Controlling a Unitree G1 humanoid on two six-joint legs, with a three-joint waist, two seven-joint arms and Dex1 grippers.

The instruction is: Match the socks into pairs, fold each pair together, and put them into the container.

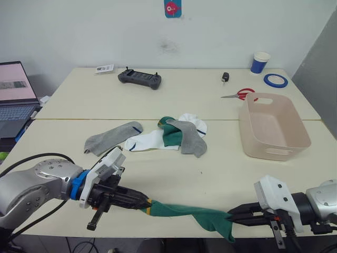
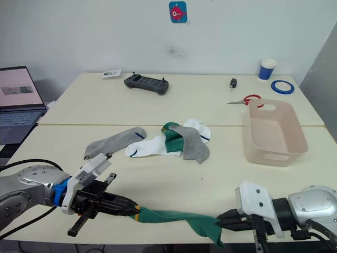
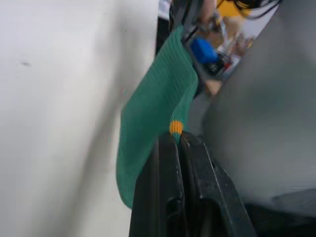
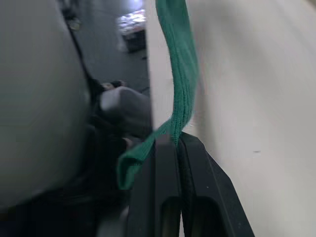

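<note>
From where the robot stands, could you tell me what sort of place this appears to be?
Most likely an office or lab workspace: pale tables against a plain white wall, an open laptop at the robot's left, and a handheld controller, scissors and blue tape roll lying about.

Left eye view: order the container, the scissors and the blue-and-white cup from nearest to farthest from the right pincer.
From the right pincer:
1. Container, on the table's right side, nearest.
2. Scissors, just behind the container's far left corner.
3. Blue-and-white cup, at the far right edge, farthest.

Bright, even indoor light with soft shadows; both wrist views blurred.
</note>
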